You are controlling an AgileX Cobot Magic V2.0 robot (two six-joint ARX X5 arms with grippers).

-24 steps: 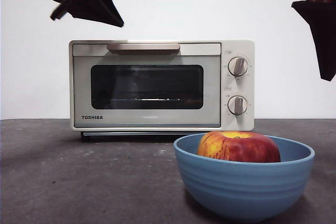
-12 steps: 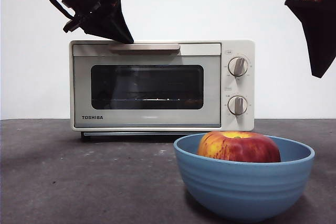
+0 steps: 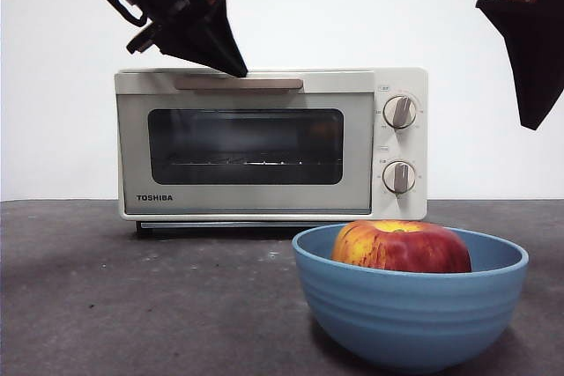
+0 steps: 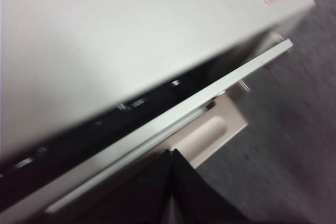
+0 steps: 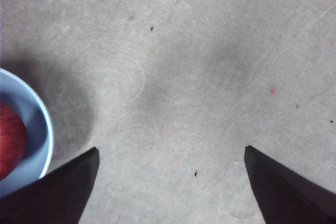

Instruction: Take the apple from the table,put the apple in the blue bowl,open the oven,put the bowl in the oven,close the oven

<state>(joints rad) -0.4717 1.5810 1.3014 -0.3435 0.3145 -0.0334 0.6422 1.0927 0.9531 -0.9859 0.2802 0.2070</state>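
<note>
**Oven door cracked open, apple sitting in the bowl**

Door's tipped out a bit at the top since half a second ago. Oven (image 3: pixel 264 143) sits at the back of the bench (image 3: pixel 132 297). Blue bowl (image 3: pixel 410 310) up front holds the apple (image 3: pixel 401 246). Left gripper (image 4: pixel 172 192), jaws closed together, is at the handle (image 3: pixel 238 84); right gripper (image 5: pixel 170 182) hangs wide open, holding nothing.

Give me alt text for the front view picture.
A black gripper reaches down to the handle of a cream toaster oven whose door is just cracked open. In front, a red apple sits in a blue bowl on a grey table.
</note>
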